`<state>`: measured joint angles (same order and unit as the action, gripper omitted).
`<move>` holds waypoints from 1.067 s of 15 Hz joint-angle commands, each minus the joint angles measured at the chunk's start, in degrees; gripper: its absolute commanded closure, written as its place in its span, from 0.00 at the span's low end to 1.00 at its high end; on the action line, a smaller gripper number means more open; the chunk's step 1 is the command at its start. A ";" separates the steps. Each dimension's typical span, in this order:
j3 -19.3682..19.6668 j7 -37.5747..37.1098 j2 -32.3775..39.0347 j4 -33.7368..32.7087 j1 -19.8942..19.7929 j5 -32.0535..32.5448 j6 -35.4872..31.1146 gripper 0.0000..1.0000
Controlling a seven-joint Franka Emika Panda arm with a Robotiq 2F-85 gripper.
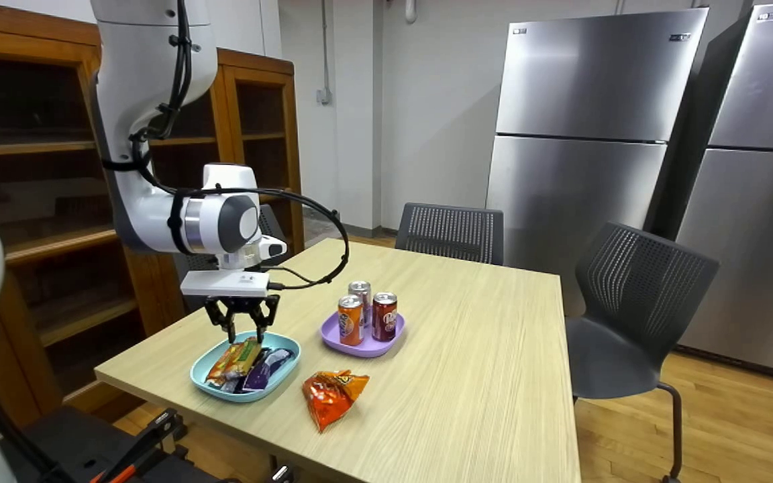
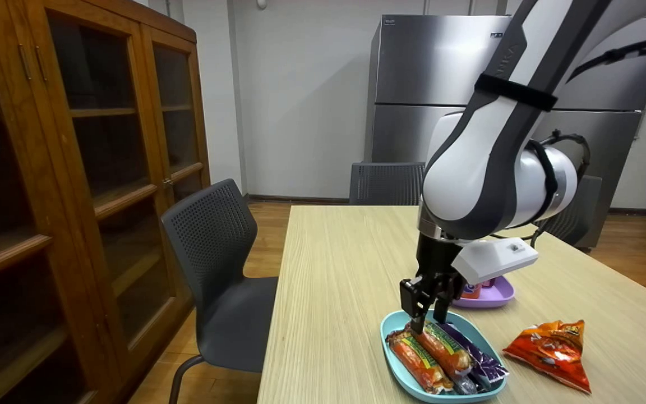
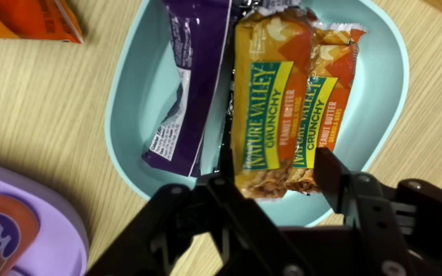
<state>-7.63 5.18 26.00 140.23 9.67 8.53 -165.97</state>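
Nearest in the wrist view, my end effector (image 3: pixel 274 165) holds nothing, its fingers (image 3: pixel 328 174) parted astride a granola bar (image 3: pixel 269 107) that sits alongside its twin (image 3: pixel 336 61) in the blue tray (image 3: pixel 382 92); I reckon the raised rim (image 3: pixel 109 111) keeps both together.

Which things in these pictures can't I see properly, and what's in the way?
Dark wrapper: wrist view, mostly hidden by the upper granola bar.
Purple wrapper: wrist view, its smallest print is too small and blurred to read.
Orange bag: wrist view, cut off by the top left corner.
Back can: in an exterior view, partly hidden behind the orange can and the red can.
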 commanded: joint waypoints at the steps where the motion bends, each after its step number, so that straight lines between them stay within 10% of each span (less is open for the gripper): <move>1: -1.36 1.47 -1.50 0.96 -1.55 -1.01 -0.19 0.11; 16: -6.25 8.63 -10.43 6.26 -14.16 -6.89 -6.58 0.00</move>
<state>-10.90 10.08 20.11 142.77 0.09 4.67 -170.39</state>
